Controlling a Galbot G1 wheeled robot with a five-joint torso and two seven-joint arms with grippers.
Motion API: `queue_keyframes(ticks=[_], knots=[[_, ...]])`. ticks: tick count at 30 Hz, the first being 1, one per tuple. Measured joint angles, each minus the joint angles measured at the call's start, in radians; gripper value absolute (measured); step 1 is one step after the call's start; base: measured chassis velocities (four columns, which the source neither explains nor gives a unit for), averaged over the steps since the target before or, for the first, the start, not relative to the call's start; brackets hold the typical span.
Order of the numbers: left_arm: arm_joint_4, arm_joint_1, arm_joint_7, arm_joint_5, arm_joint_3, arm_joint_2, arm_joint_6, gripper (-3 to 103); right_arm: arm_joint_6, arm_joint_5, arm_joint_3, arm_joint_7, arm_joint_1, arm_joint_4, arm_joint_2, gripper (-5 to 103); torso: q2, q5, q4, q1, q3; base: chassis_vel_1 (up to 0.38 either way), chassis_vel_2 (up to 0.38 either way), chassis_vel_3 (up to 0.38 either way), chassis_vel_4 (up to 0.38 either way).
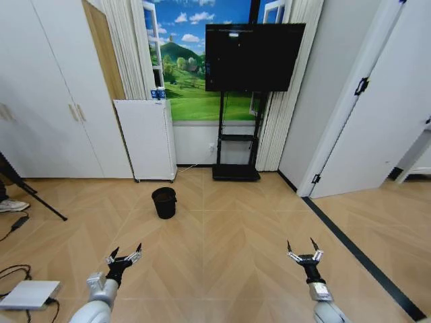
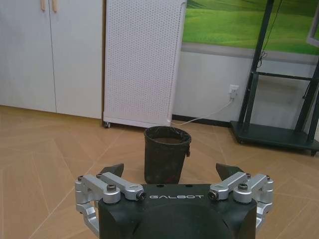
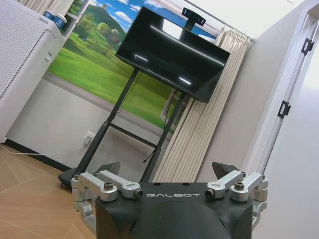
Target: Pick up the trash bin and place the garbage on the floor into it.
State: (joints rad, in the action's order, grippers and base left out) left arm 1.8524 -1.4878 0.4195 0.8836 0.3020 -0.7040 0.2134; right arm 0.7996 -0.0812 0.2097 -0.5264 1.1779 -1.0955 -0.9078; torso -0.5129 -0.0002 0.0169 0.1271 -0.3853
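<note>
The trash bin (image 1: 164, 202) stands upright on the herringbone floor (image 1: 229, 235), just in front of the white perforated cabinet (image 1: 145, 138) and left of the TV stand (image 1: 237, 151). It looks light and thin-walled, likely plastic, with a soft black bag folded over its rim; the rim seems the best place to pinch. The left pincer (image 1: 125, 256) and right pincer (image 1: 304, 254) both hover spread and empty, well short of the bin. Bare floor lies between; nothing blocks the approach.

Herringbone wood floor (image 1: 256, 229), white cabinet (image 1: 146, 138) w/ TV on stand (image 1: 252, 57) by meadow mural (image 1: 192, 81).
</note>
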Motion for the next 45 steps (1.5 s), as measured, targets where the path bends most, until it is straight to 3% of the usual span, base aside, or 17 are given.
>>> queue_keyframes(ticks=[15, 20, 28, 30, 31, 32, 40, 45], knots=[[0.028, 0.003, 0.007, 0.003, 0.018, -0.007, -0.003, 100, 0.000, 0.016, 0.025, -0.009, 0.021, -0.009, 0.005, 100, 0.000, 0.0001, -0.0001, 0.001, 0.000, -0.027, 0.001, 0.036, -0.004], [0.056, 0.016, 0.012, -0.012, 0.029, 0.038, -0.026, 100, -0.002, -0.017, 0.014, -0.014, 0.010, -0.019, 0.038, 100, 0.000, 0.0000, 0.0002, 0.001, 0.000, 0.006, -0.001, -0.011, -0.001], [0.061, 0.103, 0.020, 0.049, 0.026, 0.121, -0.036, 100, -0.062, -0.182, -0.107, -0.014, -0.049, -0.159, 0.121, 100, 0.000, 0.0002, -0.0002, 0.001, 0.000, 0.000, 0.000, 0.000, 0.000], [0.069, 0.154, 0.028, 0.110, 0.020, 0.172, -0.049, 100, -0.114, -0.310, -0.184, -0.007, -0.077, -0.249, 0.192, 100, 0.000, 0.0003, -0.0002, 0.001, 0.000, 0.000, 0.000, 0.000, 0.000], [0.069, 0.154, 0.028, 0.110, 0.020, 0.172, -0.049, 100, -0.114, -0.310, -0.184, -0.007, -0.077, -0.249, 0.192, 100, 0.000, 0.0003, -0.0002, 0.001, 0.000, 0.000, 0.000, 0.000, 0.000], [0.067, 0.192, 0.030, 0.128, 0.010, 0.193, -0.053, 100, -0.145, -0.373, -0.225, -0.006, -0.100, -0.291, 0.234, 100, 0.000, 0.0002, 0.0002, 0.001, 0.000, 0.000, 0.000, 0.000, 0.000], [0.051, 0.297, 0.015, 0.191, -0.019, 0.225, -0.086, 100, -0.260, -0.573, -0.407, 0.006, -0.246, -0.441, 0.377, 100, 0.000, -0.0001, 0.0000, 0.001, 0.000, 0.000, 0.000, 0.000, 0.000], [0.043, 0.346, 0.012, 0.217, -0.053, 0.224, -0.102, 100, -0.325, -0.649, -0.469, -0.009, -0.334, -0.490, 0.396, 100, 0.000, 0.0000, -0.0003, 0.001, 0.000, 0.000, 0.000, 0.000, 0.000]])
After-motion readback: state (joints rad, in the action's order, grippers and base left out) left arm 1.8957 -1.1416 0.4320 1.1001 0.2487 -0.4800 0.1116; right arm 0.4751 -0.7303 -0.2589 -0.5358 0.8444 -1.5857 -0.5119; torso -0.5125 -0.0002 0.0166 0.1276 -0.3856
